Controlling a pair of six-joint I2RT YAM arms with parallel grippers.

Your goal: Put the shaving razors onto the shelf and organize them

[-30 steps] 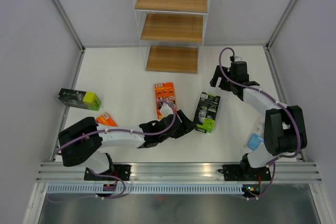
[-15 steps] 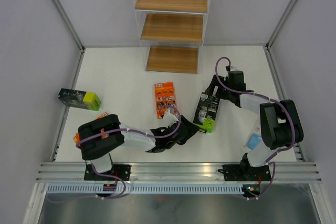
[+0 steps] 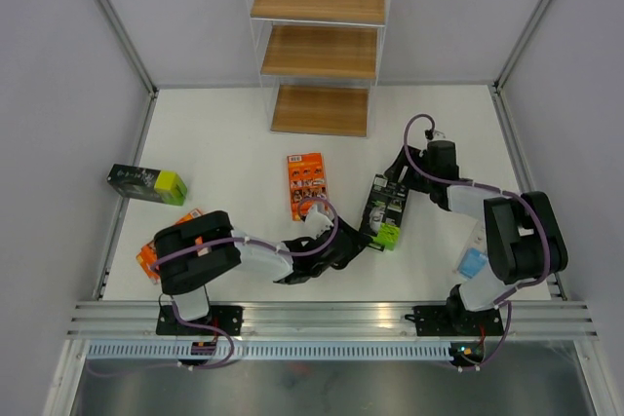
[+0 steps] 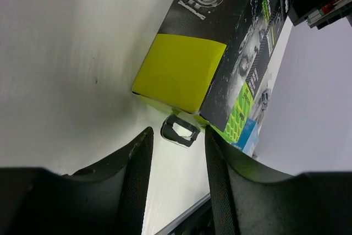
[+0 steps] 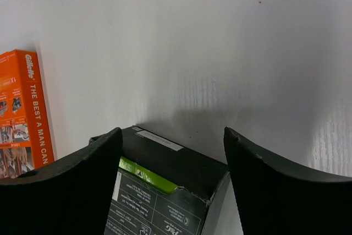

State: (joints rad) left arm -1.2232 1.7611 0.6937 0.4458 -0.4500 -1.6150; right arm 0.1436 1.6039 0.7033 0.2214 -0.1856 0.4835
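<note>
A green-and-black razor pack (image 3: 385,209) lies flat mid-table. My left gripper (image 3: 353,238) is at its yellow-green near end (image 4: 179,72), open, with the pack's black hang tab (image 4: 179,130) just ahead of the fingertips (image 4: 177,158). My right gripper (image 3: 398,180) is at the pack's far black end (image 5: 181,171), and its open jaws (image 5: 173,152) straddle that end with a gap on the right side. An orange pack (image 3: 306,184) lies to the left. The shelf (image 3: 322,51) stands at the back with bare boards.
A second green-and-black pack (image 3: 146,183) lies at the left edge. Another orange pack (image 3: 156,252) is partly under my left arm. A light blue pack (image 3: 474,262) lies by the right arm's base. White walls enclose the table.
My left gripper slid right to the pack's green end. My right gripper came down and left to its far end. Both pairs of jaws have narrowed.
</note>
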